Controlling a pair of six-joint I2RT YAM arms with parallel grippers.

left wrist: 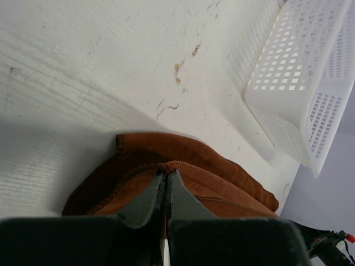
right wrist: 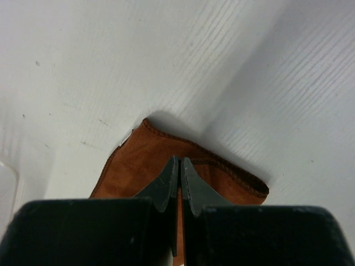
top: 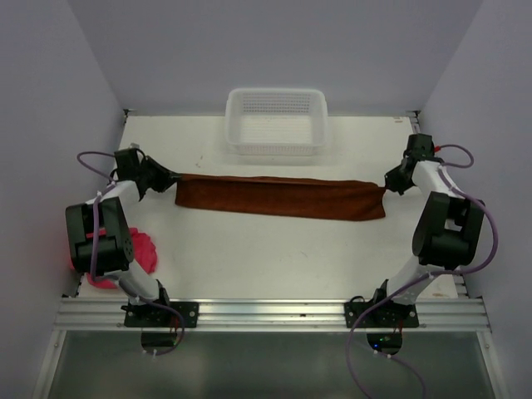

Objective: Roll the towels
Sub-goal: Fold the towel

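The left claw (top: 171, 176) and right claw (top: 386, 185) each clenched an end of the rust-brown cloth towel (top: 278, 198), stretched near the white mesh basket (top: 276, 148); rolling well likely needed even, matched tension.

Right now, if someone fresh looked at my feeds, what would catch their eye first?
The brown towel, folded into a long band, stretches across the middle of the table, its ends pinched by the left gripper and the right gripper, both shut. A crumpled pink towel lies at the near left corner behind the left arm, and a white basket sits at the far edge.
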